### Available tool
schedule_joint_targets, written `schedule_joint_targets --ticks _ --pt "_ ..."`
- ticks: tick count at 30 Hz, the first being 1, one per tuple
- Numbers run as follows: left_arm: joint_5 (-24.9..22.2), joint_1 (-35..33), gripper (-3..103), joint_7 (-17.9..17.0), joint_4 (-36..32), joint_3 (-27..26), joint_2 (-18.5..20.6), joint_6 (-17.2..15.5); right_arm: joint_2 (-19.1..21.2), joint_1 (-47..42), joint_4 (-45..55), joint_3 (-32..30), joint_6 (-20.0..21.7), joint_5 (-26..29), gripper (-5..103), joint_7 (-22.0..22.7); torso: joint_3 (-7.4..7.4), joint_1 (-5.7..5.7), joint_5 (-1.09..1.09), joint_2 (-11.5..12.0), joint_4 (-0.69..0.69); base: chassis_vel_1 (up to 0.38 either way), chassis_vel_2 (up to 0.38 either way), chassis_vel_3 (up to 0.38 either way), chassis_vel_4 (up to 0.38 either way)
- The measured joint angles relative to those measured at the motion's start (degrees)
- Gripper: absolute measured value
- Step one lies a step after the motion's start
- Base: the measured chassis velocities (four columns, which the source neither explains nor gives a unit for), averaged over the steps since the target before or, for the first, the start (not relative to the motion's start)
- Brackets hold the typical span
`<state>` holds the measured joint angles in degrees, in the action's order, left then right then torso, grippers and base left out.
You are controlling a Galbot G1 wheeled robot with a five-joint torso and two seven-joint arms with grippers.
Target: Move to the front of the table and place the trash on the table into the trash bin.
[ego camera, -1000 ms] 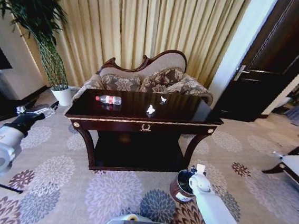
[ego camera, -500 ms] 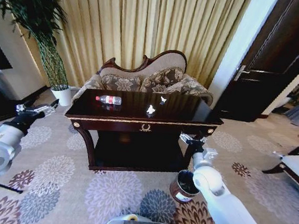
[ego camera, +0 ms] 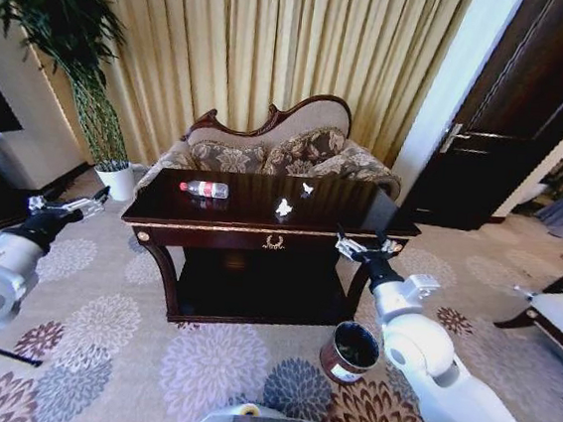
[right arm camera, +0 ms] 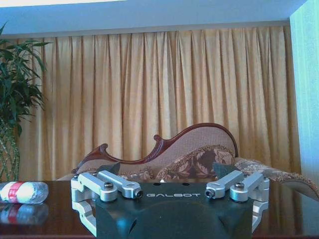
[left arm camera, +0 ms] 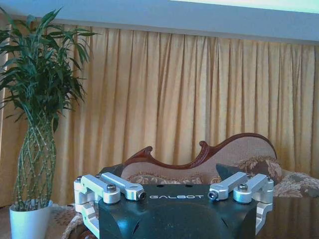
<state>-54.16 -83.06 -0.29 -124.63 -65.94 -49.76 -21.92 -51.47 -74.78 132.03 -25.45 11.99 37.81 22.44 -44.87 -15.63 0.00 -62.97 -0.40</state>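
Observation:
The dark glossy table (ego camera: 345, 220) with gold trim stands in the middle of the head view. On its left part lies the trash: a clear bottle with a red label (ego camera: 204, 189), with white paper scraps (ego camera: 284, 207) near the middle; the bottle (right arm camera: 22, 192) also lies in the right wrist view. The reddish-brown trash bin (ego camera: 350, 350) stands on the carpet by the table's front right leg. My right gripper (ego camera: 363, 246) (right arm camera: 172, 193) is open at the table's front right edge, holding nothing. My left gripper (ego camera: 65, 207) (left arm camera: 174, 195) hangs open left of the table.
A carved sofa (ego camera: 273, 145) stands right behind the table, with curtains behind it. A tall plant in a white pot (ego camera: 117, 180) is at the back left. A dark door (ego camera: 507, 143) is at the right and a chair edge (ego camera: 556, 312) at far right. Open carpet lies in front.
My right arm has risen from beside the trash bin up to the table's front right edge. The left arm has barely moved.

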Motion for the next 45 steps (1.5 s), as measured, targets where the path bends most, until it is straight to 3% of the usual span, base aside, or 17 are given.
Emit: schedule_joint_targets --ticks 18,26,31,35,45 --pt "0.41 0.19 100 -0.30 -0.71 0.31 -0.58 -0.12 0.01 -1.28 0.09 0.84 0.06 -1.95 100 -1.64 -0.03 -0.06 -0.01 0.04 0.00 -0.223 0.216 0.217 -0.210" --pt "0.45 -0.15 100 -0.30 -0.81 0.43 -0.57 -0.09 -0.01 -0.81 -0.99 2.69 2.61 -1.09 100 -0.94 0.00 0.00 0.00 0.01 -0.01 -0.030 0.022 0.023 -0.027" --pt "0.38 -0.44 100 -0.30 -0.82 0.18 -0.22 -0.08 3.17 2.25 -2.08 3.70 7.39 5.09 100 0.57 0.02 0.04 0.00 -0.02 0.02 0.027 -0.028 -0.031 0.046" --pt "0.21 -0.82 100 -0.32 -0.82 -0.23 -0.33 -0.07 8.33 8.44 -5.94 5.19 10.88 11.85 100 1.06 -0.02 -0.02 -0.01 0.01 0.00 0.000 0.000 0.000 0.000" --pt "0.26 -1.41 100 -0.31 -1.28 -0.28 -0.80 -0.06 11.74 25.28 -13.13 12.77 19.42 24.85 100 5.27 -0.01 -0.01 0.00 0.01 0.00 0.000 0.000 0.000 0.000"
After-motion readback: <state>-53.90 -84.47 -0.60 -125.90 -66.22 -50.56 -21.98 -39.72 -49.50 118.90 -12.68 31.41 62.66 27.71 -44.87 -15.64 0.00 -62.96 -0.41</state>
